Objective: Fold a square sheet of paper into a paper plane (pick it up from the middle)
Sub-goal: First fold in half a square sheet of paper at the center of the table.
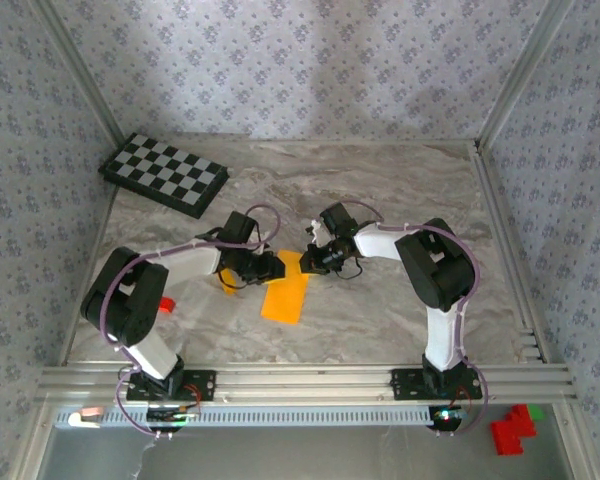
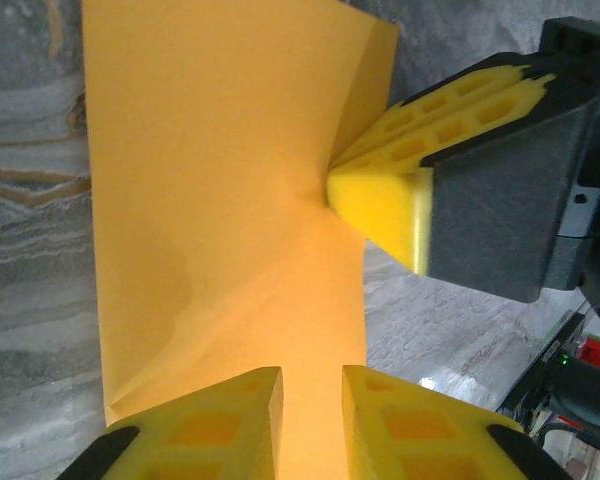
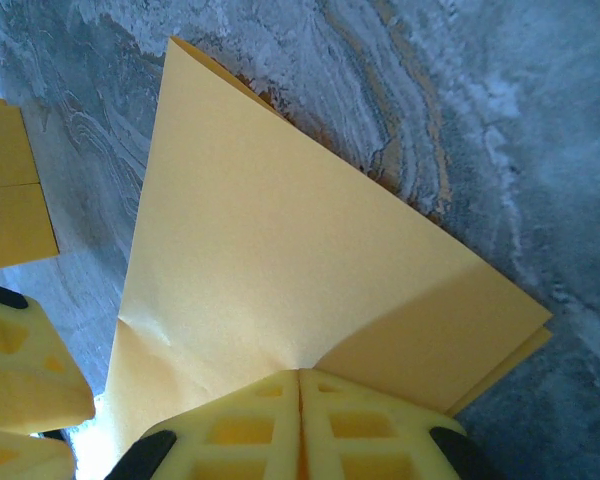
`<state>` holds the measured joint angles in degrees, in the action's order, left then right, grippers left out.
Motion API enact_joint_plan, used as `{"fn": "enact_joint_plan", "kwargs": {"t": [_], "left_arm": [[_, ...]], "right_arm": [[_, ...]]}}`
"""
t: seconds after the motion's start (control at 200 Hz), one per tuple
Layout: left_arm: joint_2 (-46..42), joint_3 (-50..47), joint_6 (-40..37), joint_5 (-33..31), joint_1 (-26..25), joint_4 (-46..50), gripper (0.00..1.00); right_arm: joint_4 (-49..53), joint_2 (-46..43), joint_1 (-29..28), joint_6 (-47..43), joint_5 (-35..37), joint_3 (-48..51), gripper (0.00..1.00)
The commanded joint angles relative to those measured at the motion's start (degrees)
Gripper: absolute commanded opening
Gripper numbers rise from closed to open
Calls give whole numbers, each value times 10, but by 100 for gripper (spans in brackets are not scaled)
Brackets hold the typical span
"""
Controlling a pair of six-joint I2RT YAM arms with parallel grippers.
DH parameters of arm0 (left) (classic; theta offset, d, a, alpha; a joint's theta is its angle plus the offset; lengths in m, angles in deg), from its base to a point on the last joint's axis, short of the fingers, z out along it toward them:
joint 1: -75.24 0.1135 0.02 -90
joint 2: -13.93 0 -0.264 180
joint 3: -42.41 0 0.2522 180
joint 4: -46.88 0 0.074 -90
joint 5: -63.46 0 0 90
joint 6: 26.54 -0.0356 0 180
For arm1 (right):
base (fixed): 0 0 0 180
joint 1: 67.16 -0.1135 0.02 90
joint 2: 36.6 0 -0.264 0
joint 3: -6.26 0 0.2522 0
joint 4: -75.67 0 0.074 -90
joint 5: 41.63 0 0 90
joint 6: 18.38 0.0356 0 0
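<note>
The square sheet of paper (image 1: 285, 298) lies orange-yellow on the marble table, creased narrower, between the two arms. In the right wrist view its folded layers (image 3: 280, 230) fan out from my right gripper (image 3: 300, 372), which is shut on the paper's edge. The left wrist view shows those yellow fingers (image 2: 380, 200) pinching the sheet (image 2: 210, 180) from the right. My left gripper (image 2: 311, 372) hovers over the paper's far end, its jaws a narrow gap apart with nothing gripped. From above, the left gripper (image 1: 273, 268) and the right gripper (image 1: 312, 258) meet at the sheet's far end. The paper plane is out of view.
A black-and-white checkered board (image 1: 165, 175) lies at the back left. A small orange block (image 3: 10, 190) sits just left of the paper. A red piece (image 1: 165, 304) rests by the left arm. Red blocks (image 1: 513, 430) lie beyond the front rail at the right.
</note>
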<state>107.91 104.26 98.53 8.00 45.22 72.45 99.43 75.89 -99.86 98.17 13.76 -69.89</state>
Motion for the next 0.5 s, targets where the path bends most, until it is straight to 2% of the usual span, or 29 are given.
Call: {"fn": "enact_joint_plan", "kwargs": {"t": [0.0,0.495], "left_arm": [[6,-10,-6,11,2,4,20],[11,-21,-25,20,22,8,2]], "right_arm": [[86,56,9,-13,135,46,9],[90,57,11,-15,135,44,9]]}}
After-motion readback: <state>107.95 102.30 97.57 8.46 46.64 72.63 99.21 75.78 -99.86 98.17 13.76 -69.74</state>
